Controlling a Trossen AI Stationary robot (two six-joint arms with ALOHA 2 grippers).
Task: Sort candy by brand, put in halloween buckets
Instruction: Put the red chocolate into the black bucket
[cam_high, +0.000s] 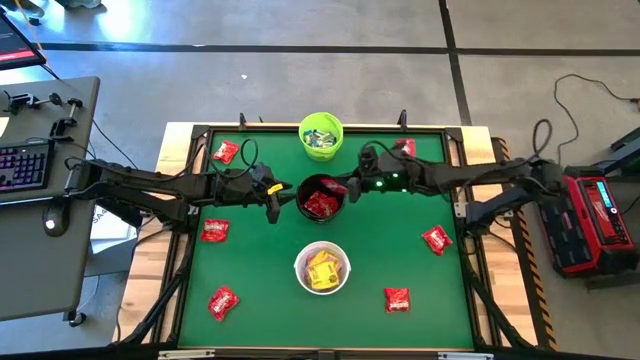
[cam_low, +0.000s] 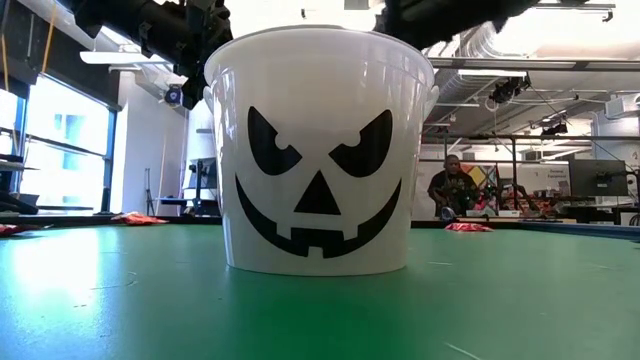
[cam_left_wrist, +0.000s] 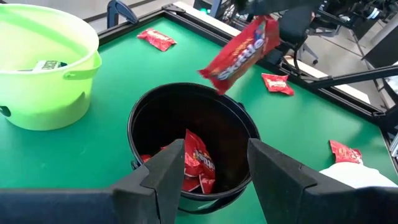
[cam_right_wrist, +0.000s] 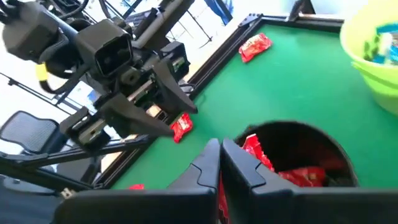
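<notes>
The black bucket (cam_high: 322, 197) stands mid-table and holds several red packets (cam_left_wrist: 198, 160). The lime green bucket (cam_high: 321, 135) stands beyond it with pale packets inside. The white bucket (cam_high: 321, 268) stands nearer and holds yellow packets. My right gripper (cam_high: 350, 188) is shut on a red candy packet (cam_left_wrist: 239, 55) over the black bucket's right rim. My left gripper (cam_high: 272, 198) is open and empty at the black bucket's left side, its fingers (cam_left_wrist: 168, 171) pointing toward the bucket. My right gripper pinches the red packet by one end (cam_left_wrist: 266, 26) between its two shut fingers (cam_right_wrist: 208, 163), coming from the table's right side. The packet hangs slanting below the fingers, clear of the bucket, its free end (cam_left_wrist: 210, 71) above the bucket's opening.
Loose red packets lie on the green mat: at the far left (cam_high: 226, 152), left (cam_high: 215, 230), near left (cam_high: 223, 302), near right (cam_high: 397, 299), right (cam_high: 436, 240) and far right (cam_high: 405, 147). The white bucket (cam_low: 320, 150) fills the low view. A person (cam_low: 452, 185) stands in the room behind.
</notes>
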